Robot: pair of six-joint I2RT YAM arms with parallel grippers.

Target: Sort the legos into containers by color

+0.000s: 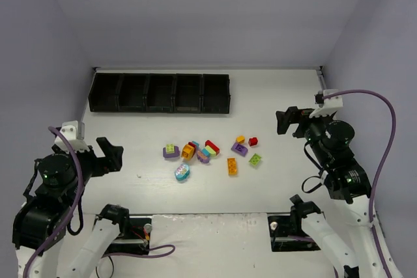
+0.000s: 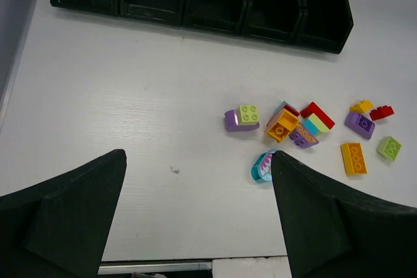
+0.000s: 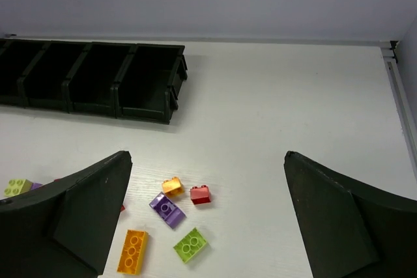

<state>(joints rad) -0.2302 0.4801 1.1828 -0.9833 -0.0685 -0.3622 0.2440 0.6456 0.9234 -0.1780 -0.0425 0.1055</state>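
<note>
We judge the sorting not yet begun. The row of five joined black plastic open-top bins [image 1: 159, 92] shows only dark interiors in every view, with no brick inside that we can make out. All the small chunky plastic bricks [image 1: 208, 153] lie loose on the white table [image 1: 293, 89]. Every brick is left to move, and the stacked ones may need pulling apart first.

The left gripper [image 2: 197, 161] has its black fingers spread wide with nothing between them. The bricks lie ahead and off toward its right finger [image 2: 326, 226]. A rounded teal piece [image 2: 262, 167] sits just beside that fingertip, and a purple brick capped with lime green [image 2: 242, 118] lies farther ahead. The bins stretch well ahead of both fingers.

The right gripper [image 3: 207, 155] is likewise wide open and empty. In the gap between its fingers, nearer the left one, lie a small red brick [image 3: 200, 194], a small orange brick [image 3: 172, 185], a purple brick [image 3: 167, 210], a lime green brick [image 3: 190, 245] and a long orange brick [image 3: 132, 250]. The bins lie farther ahead, beyond the left finger.

We find no brand, label or readable writing. The teal piece carries a printed pattern too small to read.
</note>
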